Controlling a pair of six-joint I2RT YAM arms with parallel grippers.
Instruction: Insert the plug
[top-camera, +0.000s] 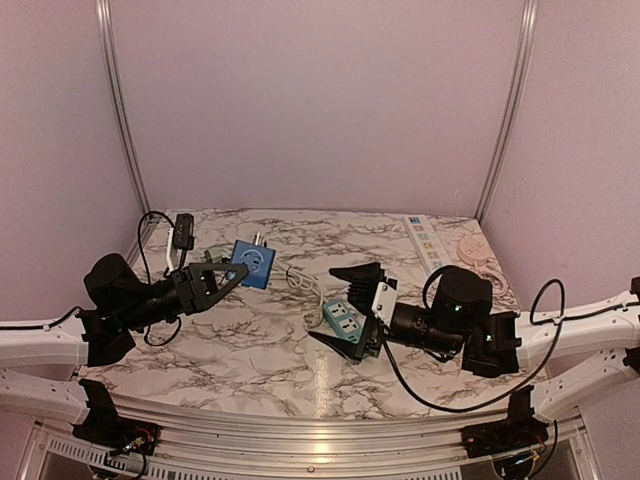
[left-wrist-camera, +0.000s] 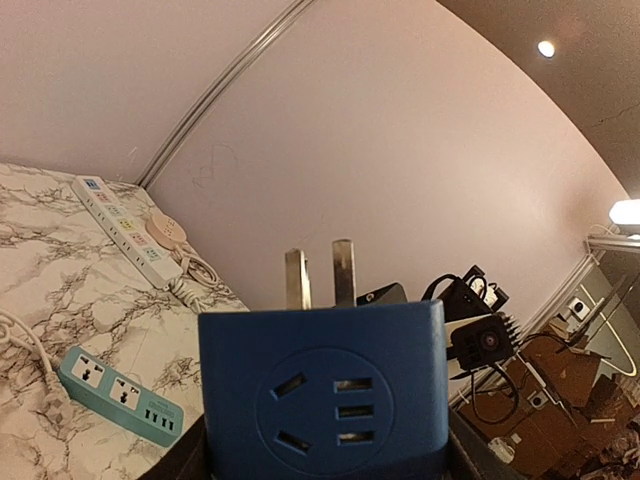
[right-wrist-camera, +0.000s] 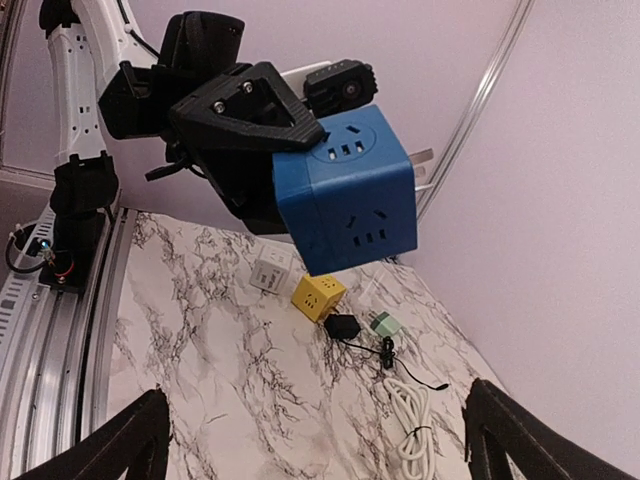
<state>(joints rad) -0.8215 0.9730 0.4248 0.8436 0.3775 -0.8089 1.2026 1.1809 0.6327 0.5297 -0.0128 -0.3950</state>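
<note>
Right gripper hangs with jaws spread wide, holding nothing, near the teal plastic power strip on the marble-patterned table. At 10 o'clock from the strip, left gripper clamps the blue cube-shaped plug adapter above the table, prongs toward 12 o'clock

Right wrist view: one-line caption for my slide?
Left hand holds the blue plug cube in the air above the marble table.

A blue cube plug, a teal power strip, a yellow cube, and a white table veined grey like marble.
</note>
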